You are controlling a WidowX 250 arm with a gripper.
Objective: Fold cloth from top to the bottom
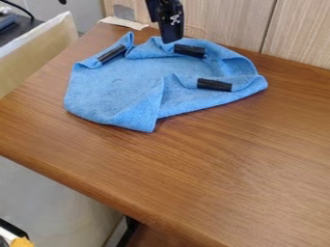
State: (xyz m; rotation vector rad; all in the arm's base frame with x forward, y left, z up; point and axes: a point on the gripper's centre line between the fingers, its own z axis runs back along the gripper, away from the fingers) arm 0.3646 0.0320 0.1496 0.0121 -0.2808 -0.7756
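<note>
The black gripper (171,39) hangs down from the top edge, over the back edge of the blue cloth (122,91); whether it touches the cloth I cannot tell. The cloth lies rumpled on the back part of the wooden table, with raised folds along its back and right side and a pointed corner toward the front. Three black strips show on it: one at the back left (112,54), one at the back just right of the gripper (190,50), and one on the right (214,85).
The wooden table (213,164) runs from the wall panels (232,24) behind to a rounded front-left edge. A pale board (38,53) stands beyond its left side. At the lower left corner, an orange thing (22,242) lies below table level.
</note>
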